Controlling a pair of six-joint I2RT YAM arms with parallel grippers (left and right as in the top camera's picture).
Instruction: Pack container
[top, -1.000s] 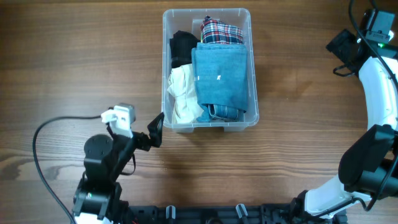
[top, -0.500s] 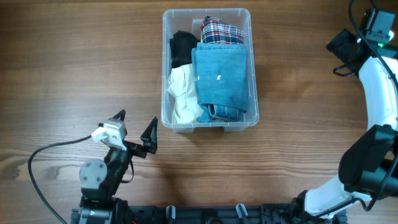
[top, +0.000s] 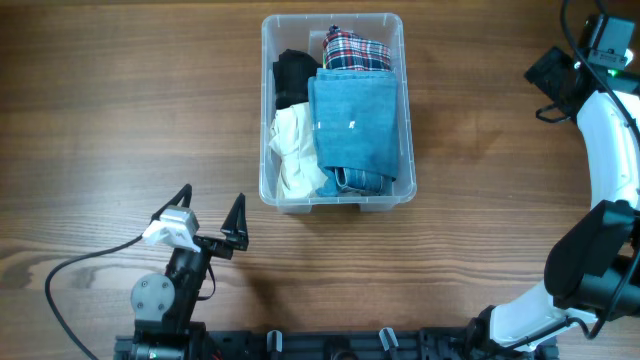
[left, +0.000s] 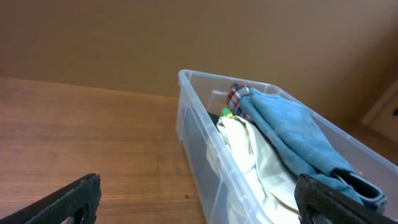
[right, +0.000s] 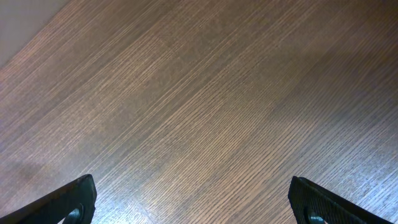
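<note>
Lying in the middle of the wooden table, the container is seen filled with folded clothes: a blue cloth, a plaid piece, a black one and a white one. A pale mark on the blue cloth is too small to be read. The left gripper is held wide apart and empty, near the container's front left corner and clear of it. The right gripper, likewise spread and empty, is seen well apart, over bare wood at the right.
</note>
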